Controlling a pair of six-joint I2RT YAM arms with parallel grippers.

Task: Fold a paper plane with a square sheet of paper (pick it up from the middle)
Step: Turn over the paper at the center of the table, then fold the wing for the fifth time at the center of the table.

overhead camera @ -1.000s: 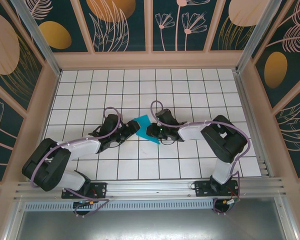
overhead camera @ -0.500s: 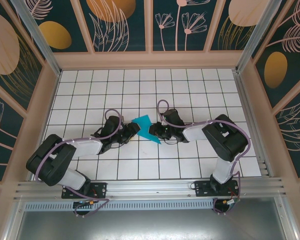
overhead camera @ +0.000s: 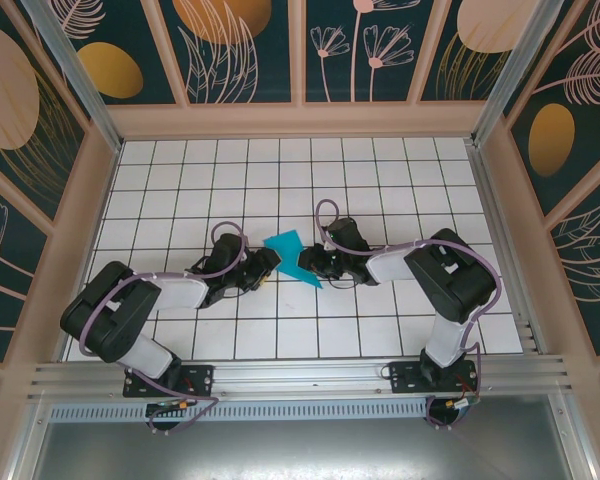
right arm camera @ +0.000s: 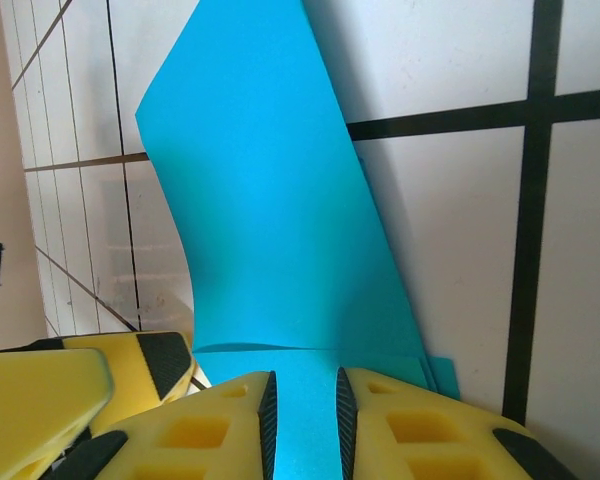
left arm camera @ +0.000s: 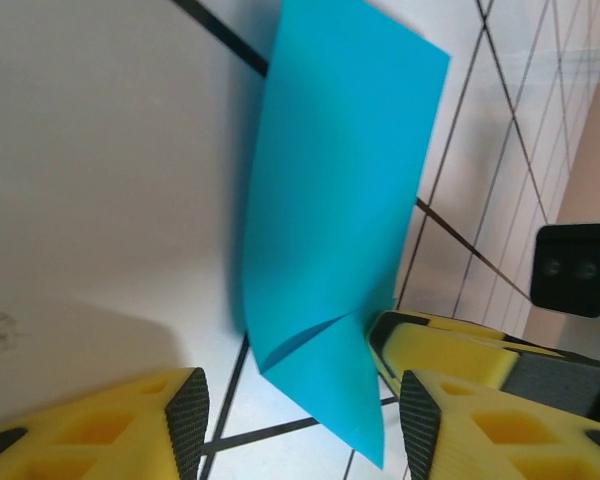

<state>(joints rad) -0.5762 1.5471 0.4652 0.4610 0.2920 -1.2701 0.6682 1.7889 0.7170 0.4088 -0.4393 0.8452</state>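
Observation:
The teal sheet of paper [overhead camera: 288, 250] lies folded near the middle of the white grid table, one flap curving up. In the left wrist view the paper [left arm camera: 330, 200] shows a crease, and its pointed corner hangs between my left gripper's [left arm camera: 305, 425] open jaws, nearer the right finger and untouched. My left gripper [overhead camera: 268, 262] sits at the paper's left edge. My right gripper [overhead camera: 306, 264] is at its right edge. In the right wrist view the jaws of my right gripper [right arm camera: 306, 420] stand a narrow gap apart, tips over the paper [right arm camera: 270, 220], which shows flat between them.
White tiled table [overhead camera: 380, 180] with wooden walls on three sides and a metal rail [overhead camera: 300, 375] along the near edge. The two grippers are close together: a right finger [left arm camera: 460, 350] shows in the left wrist view and a left finger [right arm camera: 100, 375] in the right wrist view.
My left gripper's jaws have narrowed around the paper's corner. The left arm edged in toward the paper and the right gripper shifted slightly right with the paper.

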